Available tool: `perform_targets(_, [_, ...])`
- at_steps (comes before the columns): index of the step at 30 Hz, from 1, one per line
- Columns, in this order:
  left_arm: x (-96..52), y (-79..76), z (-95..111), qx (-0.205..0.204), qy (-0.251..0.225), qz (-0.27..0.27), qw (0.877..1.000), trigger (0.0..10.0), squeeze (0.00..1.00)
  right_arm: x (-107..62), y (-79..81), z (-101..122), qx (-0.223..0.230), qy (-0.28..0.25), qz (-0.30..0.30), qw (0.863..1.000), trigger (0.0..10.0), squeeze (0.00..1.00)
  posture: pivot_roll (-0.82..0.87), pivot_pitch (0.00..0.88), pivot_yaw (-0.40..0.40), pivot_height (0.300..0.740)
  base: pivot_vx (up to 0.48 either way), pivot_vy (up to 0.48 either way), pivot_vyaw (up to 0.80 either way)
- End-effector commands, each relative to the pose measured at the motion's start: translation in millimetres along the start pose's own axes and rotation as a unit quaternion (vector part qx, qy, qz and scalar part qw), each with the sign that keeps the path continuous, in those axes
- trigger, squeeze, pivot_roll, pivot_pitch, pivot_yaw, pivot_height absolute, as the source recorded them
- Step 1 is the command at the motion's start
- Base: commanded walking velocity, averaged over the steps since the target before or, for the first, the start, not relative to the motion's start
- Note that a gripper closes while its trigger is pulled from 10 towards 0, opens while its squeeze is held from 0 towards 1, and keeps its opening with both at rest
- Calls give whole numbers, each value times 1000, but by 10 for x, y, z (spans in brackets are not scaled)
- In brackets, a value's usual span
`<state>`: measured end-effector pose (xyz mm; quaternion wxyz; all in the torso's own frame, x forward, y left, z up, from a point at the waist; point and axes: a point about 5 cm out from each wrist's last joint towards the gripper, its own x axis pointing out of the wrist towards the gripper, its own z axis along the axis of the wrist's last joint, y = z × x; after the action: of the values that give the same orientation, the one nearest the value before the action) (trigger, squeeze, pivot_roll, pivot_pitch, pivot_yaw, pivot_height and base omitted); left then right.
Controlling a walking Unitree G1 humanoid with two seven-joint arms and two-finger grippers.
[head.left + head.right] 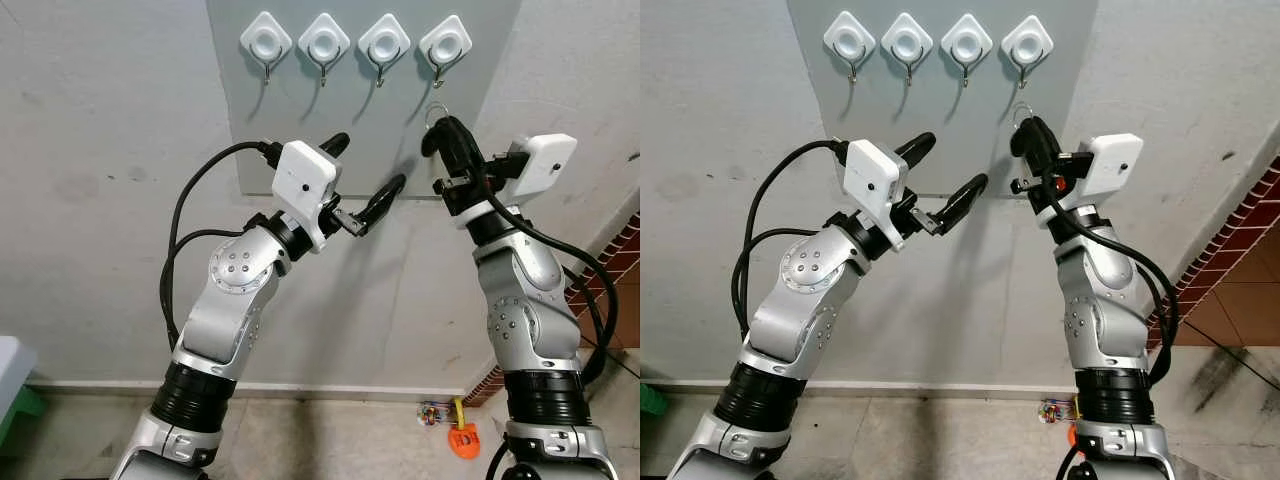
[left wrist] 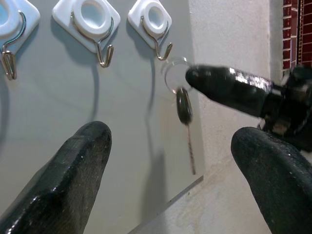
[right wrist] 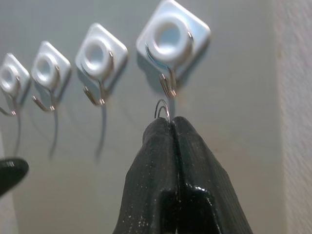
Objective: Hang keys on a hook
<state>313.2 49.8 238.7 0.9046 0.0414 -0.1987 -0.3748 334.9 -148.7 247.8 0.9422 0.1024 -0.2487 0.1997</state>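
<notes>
Right gripper (image 3: 170, 127) is pinching a thin silver key ring (image 3: 162, 109), fingers pressed together on it, with a dark-headed key (image 2: 185, 111) dangling straight down beneath. The ring is sitting just under the wire tip of the rightmost white diamond-shaped wall hook (image 3: 168, 85), not yet over it. The hook lies up and slightly forward along the fingers' axis. Right arm is raised, forearm near vertical. Left gripper (image 1: 362, 180) is hovering spread and empty, left of that hook.
</notes>
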Motion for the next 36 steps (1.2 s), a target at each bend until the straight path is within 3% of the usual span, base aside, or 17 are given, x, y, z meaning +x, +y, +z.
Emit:
perform_targets(1, [-4, 15, 49, 3, -7, -1, 1000, 10000, 0, 68, 41, 73, 4, -15, 15, 1000, 10000, 0, 17, 75, 25, 740, 0, 0, 0])
perform_targets(10, [-5, 16, 43, 6, -5, 1, 1000, 10000, 0, 180, 16, 135, 1, -28, 19, 999, 10000, 0, 21, 74, 21, 740, 0, 0, 0])
perform_targets(16, [-8, 16, 45, 6, -5, 2, 1000, 10000, 0, 201, -24, 159, 34, -40, 4, 999, 10000, 0, 24, 75, 18, 740, 0, 0, 0])
perform_targets(22, [-16, 19, 46, 5, -6, 3, 1000, 10000, 0, 137, -88, 108, 115, -47, -22, 992, 10000, 0, 21, 75, 20, 740, 0, 0, 0])
perform_targets(26, [-12, 17, 47, 5, -6, 3, 1000, 10000, 0, 117, -88, 79, 143, -44, -24, 988, 10000, 0, 16, 75, 24, 740, 0, 0, 0])
perform_targets(28, [1, 16, 52, 4, -7, 2, 1000, 10000, 0, 56, -87, -37, 189, -23, -30, 981, 10000, 0, 16, 77, 25, 740, 0, 0, 0])
perform_targets(33, [2, 14, 50, -1, -8, 2, 1000, 10000, 0, -19, -76, -182, 215, 2, -41, 976, 10000, 0, 16, 77, 24, 740, 0, 0, 0])
perform_targets(34, [1, 15, 49, -1, -7, 3, 1000, 10000, 0, -32, -74, -206, 222, 5, -45, 974, 10000, 86, 16, 77, 24, 740, 0, 0, 0])
perform_targets(35, [-2, 19, 46, -2, -6, 5, 1000, 10000, 0, -65, -60, -249, 238, 7, -48, 970, 10000, 1000, 16, 77, 24, 740, 0, 0, 0])
perform_targets(36, [-4, 22, 45, -2, -6, 6, 1000, 10000, 0, -77, -55, -265, 240, 9, -50, 969, 10000, 1000, 16, 77, 24, 740, 0, 0, 0])
